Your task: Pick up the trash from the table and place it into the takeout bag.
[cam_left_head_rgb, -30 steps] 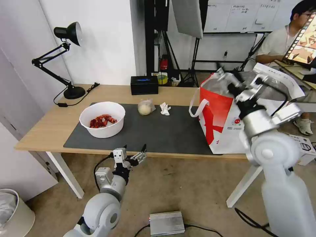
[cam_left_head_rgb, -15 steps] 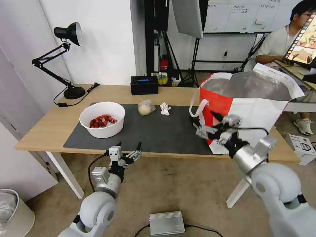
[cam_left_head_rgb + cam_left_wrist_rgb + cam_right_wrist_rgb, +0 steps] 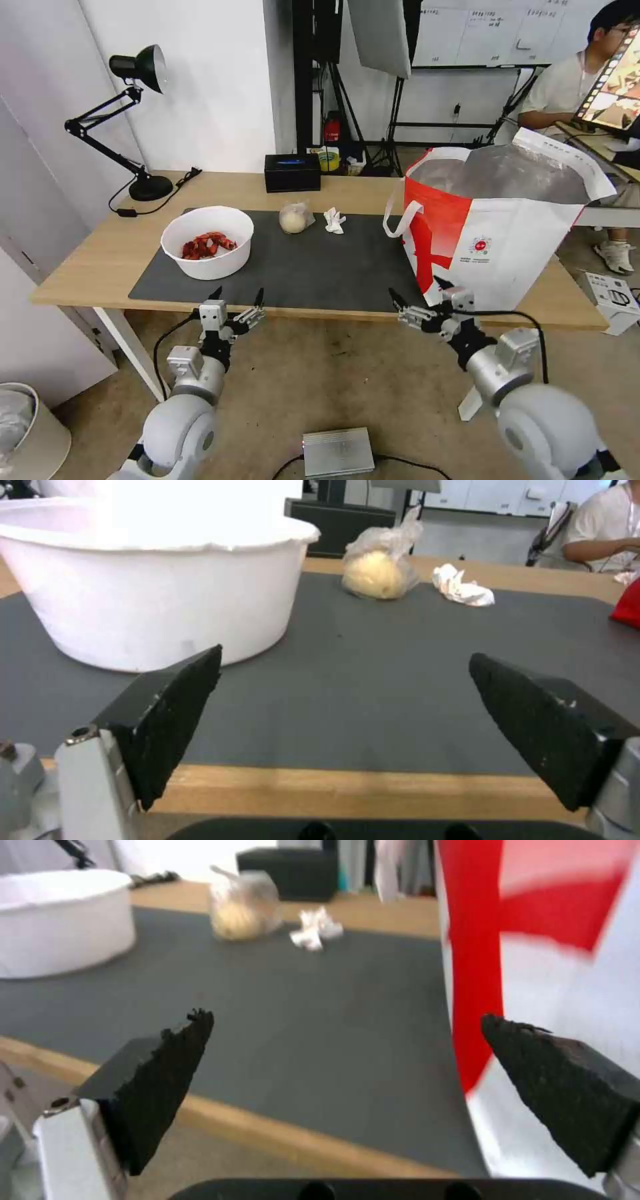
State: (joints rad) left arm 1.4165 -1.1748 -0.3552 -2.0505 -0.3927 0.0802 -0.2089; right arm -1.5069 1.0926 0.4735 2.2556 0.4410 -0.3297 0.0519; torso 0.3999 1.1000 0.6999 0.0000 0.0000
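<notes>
Hovering just off the near edge of the table (image 3: pixel 100 257), the left gripper (image 3: pixel 237 300) and the right gripper (image 3: pixel 419 295) both stand with fingers spread wide and nothing held. Three pieces of trash lie on the dark mat (image 3: pixel 333 267): the white bowl (image 3: pixel 207 241) of red shellfish scraps at the left end, the wrapped ball (image 3: pixel 294 218) and the crumpled tissue (image 3: pixel 333 220) near the mat's far edge, just beside each other. The takeout bag (image 3: pixel 507 247) stands open at the right end, mouth upward. In my judgement the step in hand is a fresh pick. The left gripper faces the bowl's near side, so it is the better placed arm for it; a grip over the rim, kept level, should stop scraps spilling. The bowl wall looks thin and may flex. The ball and tissue call for a longer reach across the mat. The bag's tall wall demands a high lift before release.
</notes>
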